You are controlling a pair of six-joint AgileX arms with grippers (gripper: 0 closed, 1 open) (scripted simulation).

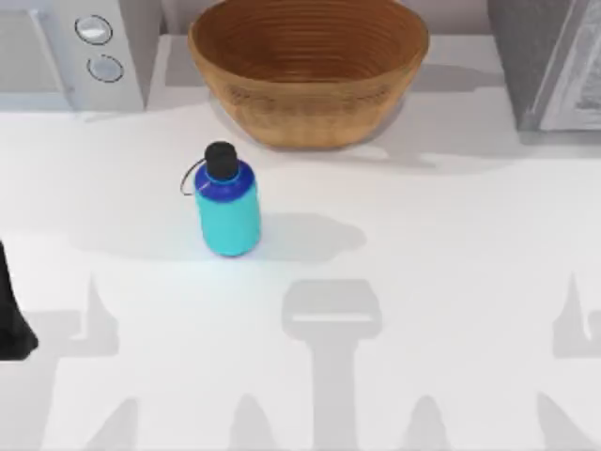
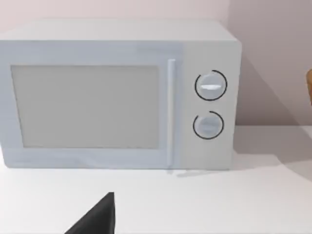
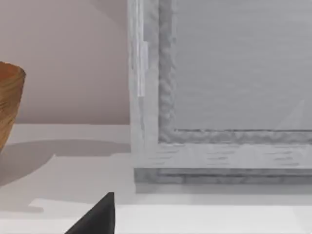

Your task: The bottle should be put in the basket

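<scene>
The bottle (image 1: 228, 203) is cyan with a dark blue shoulder, a black cap and a thin loop strap. It stands upright on the white table, left of centre. The basket (image 1: 308, 68), a wide brown woven bowl, sits behind it at the back centre, a short gap away; its edge also appears in the right wrist view (image 3: 9, 105). A dark piece of my left arm (image 1: 11, 315) is at the table's left edge, well away from the bottle. A black tip of my left gripper (image 2: 97, 219) faces the microwave, and a black tip of my right gripper (image 3: 97, 219) faces the grey box.
A white microwave (image 1: 75, 47) with two dials (image 2: 209, 105) stands at the back left. A tall grey box (image 1: 554, 61) (image 3: 219, 97) stands at the back right. The white table (image 1: 423, 282) stretches open in front of and to the right of the bottle.
</scene>
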